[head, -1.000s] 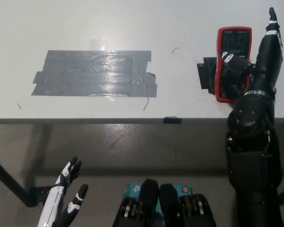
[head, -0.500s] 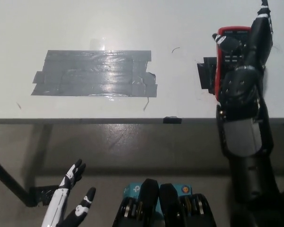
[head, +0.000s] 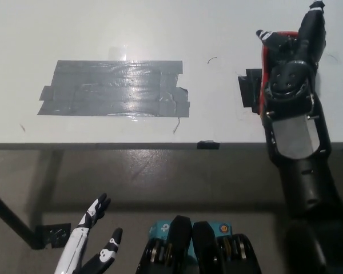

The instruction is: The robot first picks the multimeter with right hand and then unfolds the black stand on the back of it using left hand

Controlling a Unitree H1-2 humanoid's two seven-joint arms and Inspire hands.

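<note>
**Right hand over the multimeter**

The white left hand (head: 94, 242) rests low, fingers spread and empty. Farther off, the black right hand (head: 291, 60) covers the red multimeter (head: 264, 68) lying beneath it on the table (head: 160, 28); its grip cannot be told.

The right robot hand (head: 290, 63) hides nearly all of the multimeter (head: 264, 63); whether it grips cannot be told.
</note>
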